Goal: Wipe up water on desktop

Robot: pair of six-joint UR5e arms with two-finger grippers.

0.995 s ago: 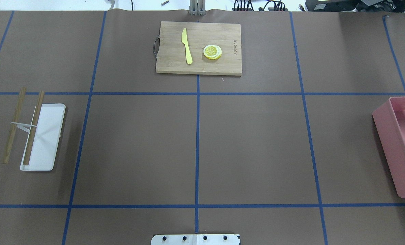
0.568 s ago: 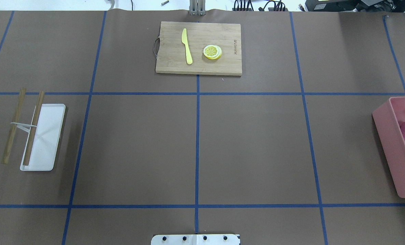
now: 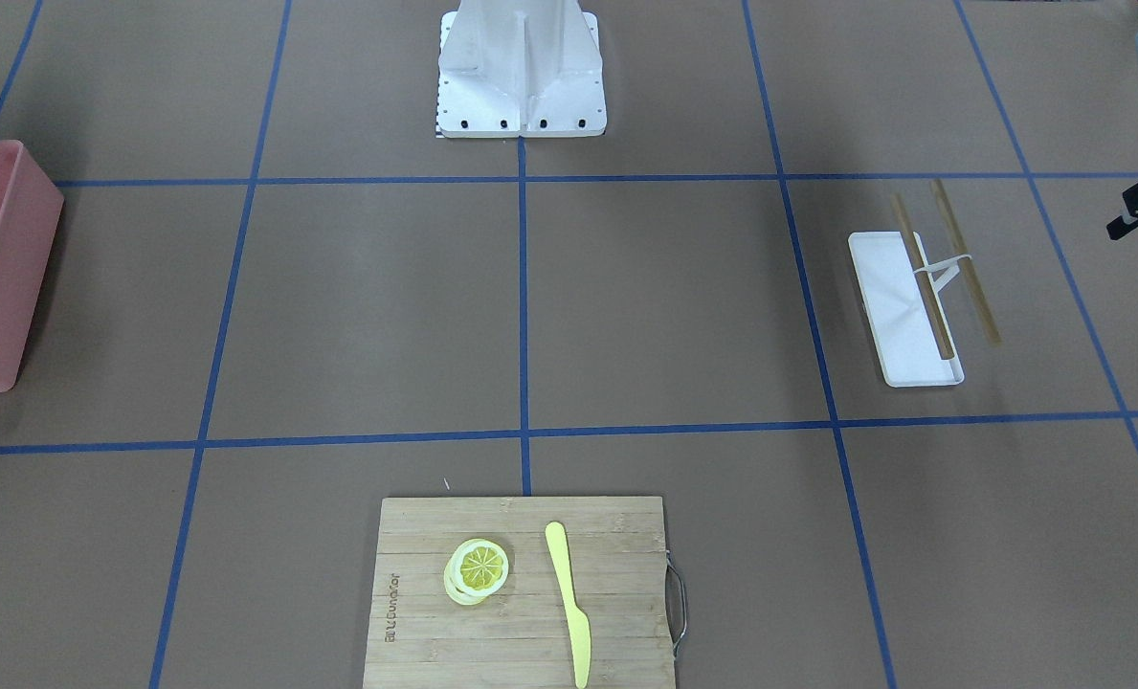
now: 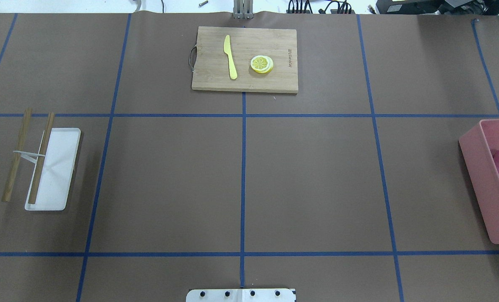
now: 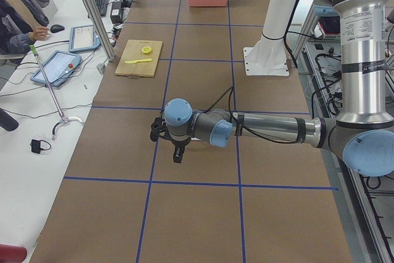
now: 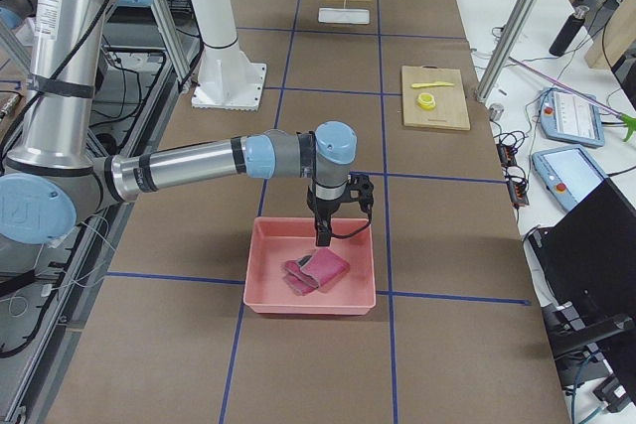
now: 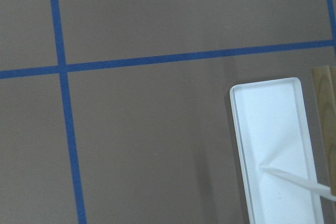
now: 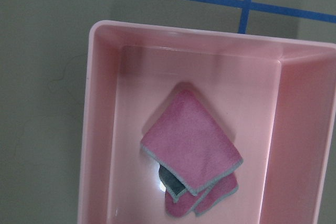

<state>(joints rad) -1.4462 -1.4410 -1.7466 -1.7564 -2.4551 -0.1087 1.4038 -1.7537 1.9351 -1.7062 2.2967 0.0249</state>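
Cloth [image 8: 191, 145] lay folded in the bin [image 8: 100, 129] under your right gripper [image 6: 320, 238] (spread); you needed a straight drop onto its top fold.

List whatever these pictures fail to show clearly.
Water on the desktop: no puddle distinguishable in any view.
Left gripper: small in exterior left view, cut by front-facing view's edge; open or shut unclear.
Dark item: right wrist view, mostly covered by the pink cloth.
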